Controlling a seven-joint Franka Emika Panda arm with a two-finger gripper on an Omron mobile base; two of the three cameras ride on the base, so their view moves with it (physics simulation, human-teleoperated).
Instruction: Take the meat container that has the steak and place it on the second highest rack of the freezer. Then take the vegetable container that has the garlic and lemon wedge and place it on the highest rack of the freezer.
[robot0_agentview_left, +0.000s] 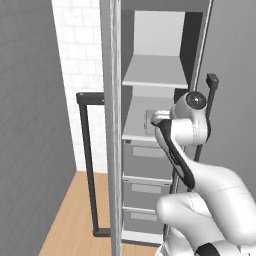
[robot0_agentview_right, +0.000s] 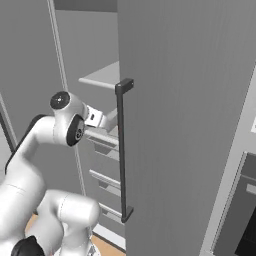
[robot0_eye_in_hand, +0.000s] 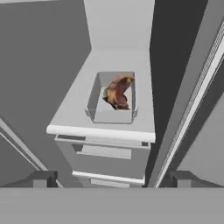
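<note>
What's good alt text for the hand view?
A clear-grey meat container holding a reddish-brown steak sits on a white freezer shelf, nothing gripping it. Grey drawer fronts lie below the shelf, and the two dark fingertips of the open jaws stand wide apart at the bottom.

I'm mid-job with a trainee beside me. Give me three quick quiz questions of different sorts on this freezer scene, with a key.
1. True or false: the meat container rests on a white shelf board inside the freezer.
2. What lies in that container? A) a lemon wedge B) the steak C) a garlic bulb
3. Fill in: the claw stands ____, with nothing between its fingertips.

Key: 1 true; 2 B; 3 open. In the hand view the tray sits flat on the board just above the grey drawer fronts, and the claw is drawn back from it, clear of the tray.
</note>
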